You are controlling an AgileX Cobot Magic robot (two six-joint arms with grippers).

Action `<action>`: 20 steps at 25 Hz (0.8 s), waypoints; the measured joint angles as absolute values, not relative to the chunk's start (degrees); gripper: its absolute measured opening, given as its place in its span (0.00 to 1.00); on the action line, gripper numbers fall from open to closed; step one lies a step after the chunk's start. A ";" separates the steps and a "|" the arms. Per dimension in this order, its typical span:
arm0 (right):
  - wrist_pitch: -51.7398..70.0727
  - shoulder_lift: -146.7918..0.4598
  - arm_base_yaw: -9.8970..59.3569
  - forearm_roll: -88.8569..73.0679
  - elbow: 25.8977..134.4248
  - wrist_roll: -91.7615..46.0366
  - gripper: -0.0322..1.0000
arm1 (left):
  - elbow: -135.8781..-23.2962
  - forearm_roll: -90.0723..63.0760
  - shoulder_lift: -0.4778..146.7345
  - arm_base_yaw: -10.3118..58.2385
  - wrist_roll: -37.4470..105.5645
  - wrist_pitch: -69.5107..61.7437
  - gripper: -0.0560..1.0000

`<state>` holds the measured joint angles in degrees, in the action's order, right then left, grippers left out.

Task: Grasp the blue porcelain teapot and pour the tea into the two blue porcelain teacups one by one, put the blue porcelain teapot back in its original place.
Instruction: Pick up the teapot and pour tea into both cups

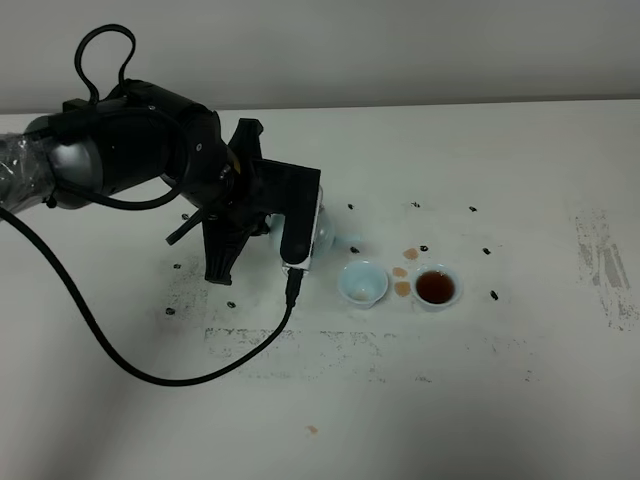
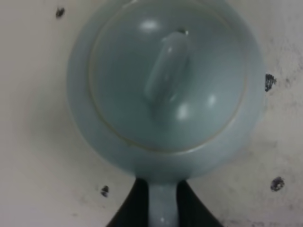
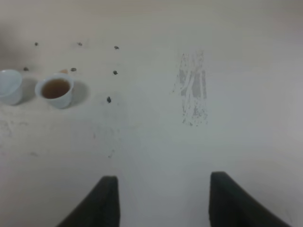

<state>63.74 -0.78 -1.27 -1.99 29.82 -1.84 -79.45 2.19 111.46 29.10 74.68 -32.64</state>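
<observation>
The blue porcelain teapot [image 2: 165,85] fills the left wrist view from above, with its lid and knob showing. My left gripper [image 2: 163,208] is shut on its loop handle [image 2: 163,215]. In the high view the black left arm hides most of the teapot [image 1: 328,232], and only its side and spout show, just left of the cups. The left teacup [image 1: 362,283] looks pale inside. The right teacup [image 1: 435,288] holds brown tea. Both cups also show in the right wrist view, the left one [image 3: 9,86] and the filled one [image 3: 56,91]. My right gripper [image 3: 163,203] is open and empty over bare table, and it is out of the high view.
Brown tea spots [image 1: 402,272] lie on the white table [image 1: 500,400] between the cups. Small black marks dot the table around them. A scuffed grey patch [image 1: 605,265] is at the right. The left arm's black cable [image 1: 150,375] loops across the table's left front.
</observation>
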 joint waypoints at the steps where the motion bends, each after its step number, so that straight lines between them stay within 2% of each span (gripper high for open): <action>1: 63.74 -0.78 -1.27 -1.99 29.82 -1.84 0.43 | -79.45 2.19 111.46 29.30 75.39 -32.25 0.09; 20: 63.74 -0.78 -1.27 -1.99 29.82 -1.84 0.43 | -79.45 12.21 111.46 31.46 79.13 -31.68 0.09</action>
<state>63.74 -0.78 -1.27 -1.99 29.82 -1.84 -79.45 12.21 111.46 31.46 79.13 -31.68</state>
